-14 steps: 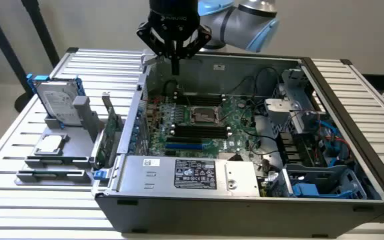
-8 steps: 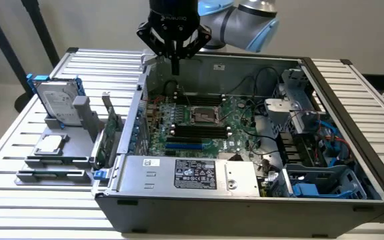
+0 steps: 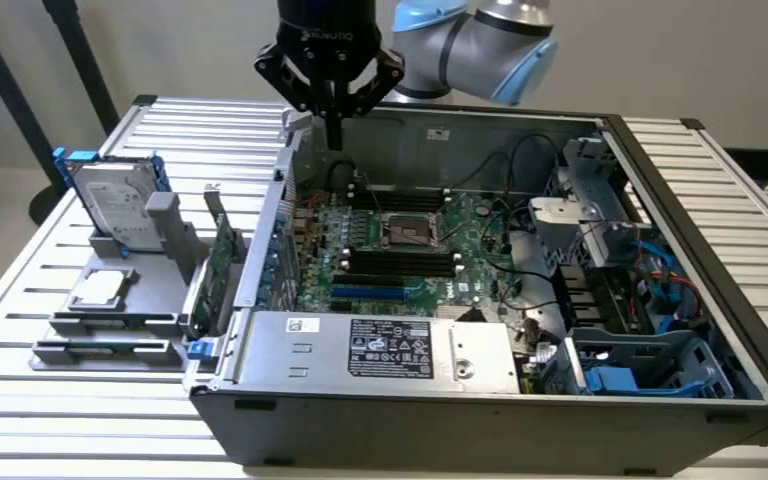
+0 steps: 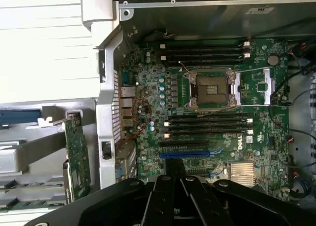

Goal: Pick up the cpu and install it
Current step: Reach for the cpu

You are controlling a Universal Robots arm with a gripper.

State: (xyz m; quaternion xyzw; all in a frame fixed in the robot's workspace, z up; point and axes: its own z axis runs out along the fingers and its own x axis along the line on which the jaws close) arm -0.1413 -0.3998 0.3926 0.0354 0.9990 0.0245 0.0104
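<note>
Gripper (image 3: 336,138): fingers together, holding nothing, poised above the open computer case (image 3: 291,400). The cpu (image 3: 101,288) lies well below, toward the exterior view's left, on a grey tray (image 3: 157,322).

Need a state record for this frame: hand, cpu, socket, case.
hand: shut, empty, over the open case, touching nothing
cpu: lying flat on the grey stand, outside the case, on the exterior view's left
socket: on the board, no chip in it
case: lying on its side, lid off, board exposed
</note>
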